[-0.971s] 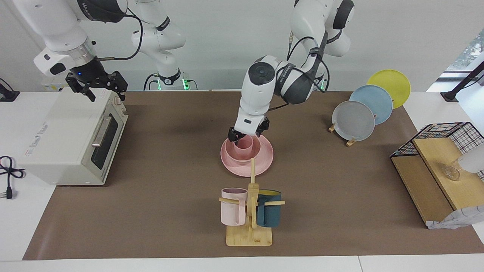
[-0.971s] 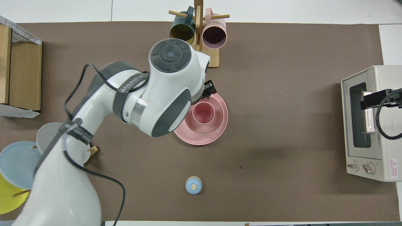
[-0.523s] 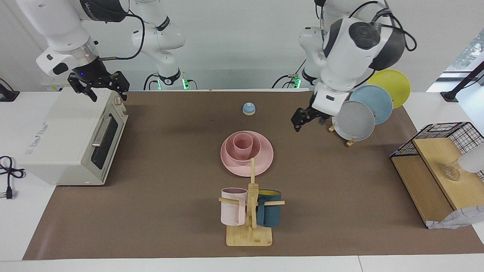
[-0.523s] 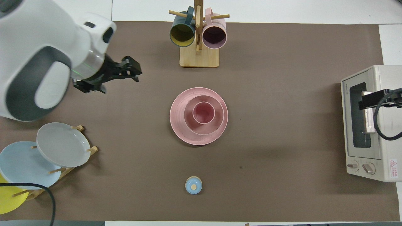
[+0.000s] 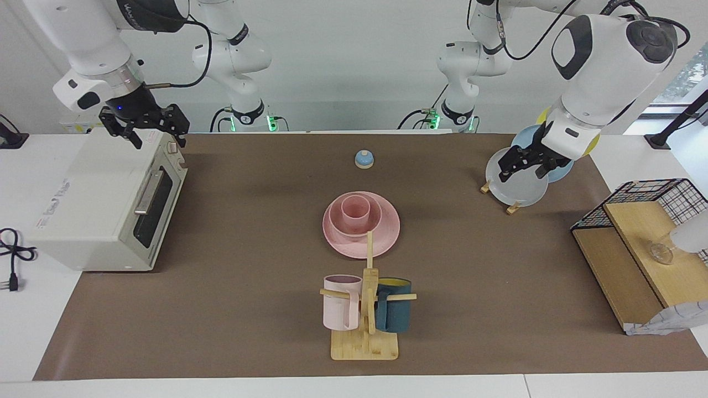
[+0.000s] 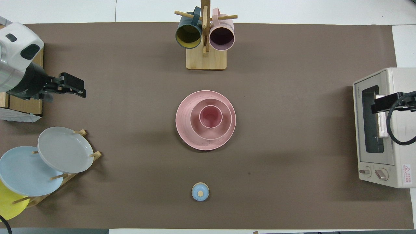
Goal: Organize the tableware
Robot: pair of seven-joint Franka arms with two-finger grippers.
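Pink cup (image 5: 355, 208) nested in bowl (image 5: 371, 223) on plate (image 5: 388, 235), mid-table. Left gripper (image 5: 522, 163) aloft near plate rack (image 5: 517, 182), empty, fingers wide open. Right gripper (image 5: 145, 124) over toaster oven (image 5: 105, 202), fingers spread, empty.

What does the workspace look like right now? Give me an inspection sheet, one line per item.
Surface: brown mat on a white table.
Job's things: pink cup in pink bowl on pink plate, mid-mat.
Clutter: mug rack with two mugs; blue bell; toaster oven; plate rack with grey plate, blue and yellow plates; wire shelf.
Grippers: left gripper near the plate rack, holding nothing; right gripper over the toaster oven, waiting.
Cables: black cord on the table beside the oven; cables on both arms.
Surroundings: white wall; window at the left arm's end.
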